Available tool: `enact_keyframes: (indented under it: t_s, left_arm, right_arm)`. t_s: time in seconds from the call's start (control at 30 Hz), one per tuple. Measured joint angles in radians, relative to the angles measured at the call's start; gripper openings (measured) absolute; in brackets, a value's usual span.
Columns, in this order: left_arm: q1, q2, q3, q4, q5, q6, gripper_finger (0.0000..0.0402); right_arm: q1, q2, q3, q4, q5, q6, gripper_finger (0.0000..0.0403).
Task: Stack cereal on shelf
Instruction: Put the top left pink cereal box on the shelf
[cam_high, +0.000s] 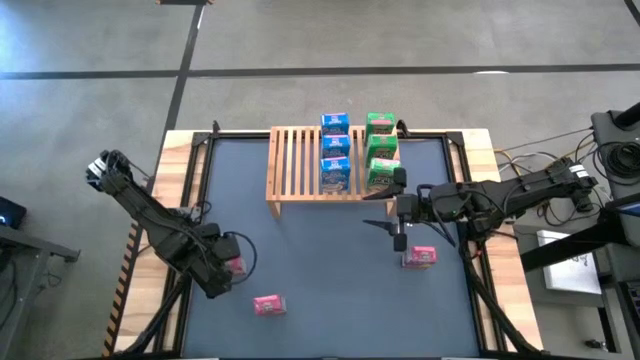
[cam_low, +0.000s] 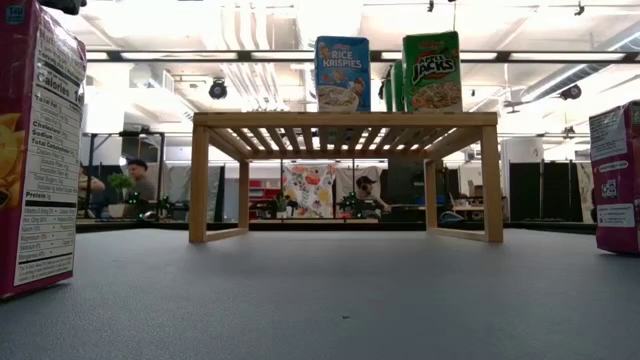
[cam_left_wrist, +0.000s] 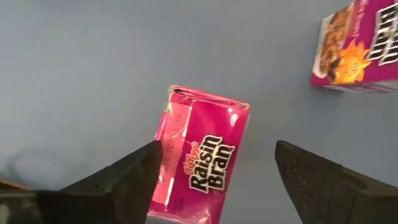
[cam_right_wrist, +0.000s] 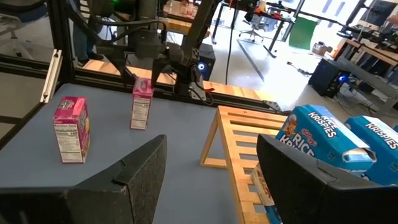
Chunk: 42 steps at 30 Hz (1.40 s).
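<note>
Overhead: shelf (cam_high: 300, 165) upper centre, three blue boxes (cam_high: 335, 150) and three green boxes (cam_high: 381, 152) lined on its right half. Left gripper (cam_high: 228, 268) lower left, over a pink box (cam_high: 236, 266); second pink box (cam_high: 269, 305) lower centre, third pink box (cam_high: 419, 257) right of centre. Right gripper (cam_high: 393, 226) mid-right, fingers apart, nothing held. Low view: blue and green boxes upright on shelf top. Left wrist: fingers (cam_left_wrist: 134, 174) spread either side of the pink Raisin Bran box, not clamped.
</note>
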<state>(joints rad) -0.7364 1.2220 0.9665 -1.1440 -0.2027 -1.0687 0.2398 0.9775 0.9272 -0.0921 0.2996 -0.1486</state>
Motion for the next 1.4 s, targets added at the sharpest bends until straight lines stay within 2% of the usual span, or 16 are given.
enact_keyframes:
  t_s: [0.23,0.57,0.93,1.13,1.4]
  left_arm:
    - [0.000,0.000,0.000,-0.050,-0.008,-0.031,0.0332]
    - [0.000,0.000,0.050,-0.084,-0.021,-0.058,0.0333]
    - [0.000,0.021,-0.046,-0.070,0.027,-0.050,0.0324]
    - [0.000,0.021,-0.076,-0.033,0.048,-0.022,0.0303]
    - [0.000,0.020,-0.076,-0.016,0.048,0.013,0.0232]
  right_arm:
    - [0.000,0.001,0.000,0.000,0.000,0.000,0.0238]
    - [0.000,0.012,0.000,0.009,0.016,0.000,0.0238]
    - [0.000,0.027,0.000,0.007,0.016,0.000,0.0238]
    - [0.000,0.027,0.000,0.008,0.016,-0.002,0.0238]
    - [0.000,0.027,0.000,0.018,0.016,-0.001,0.0238]
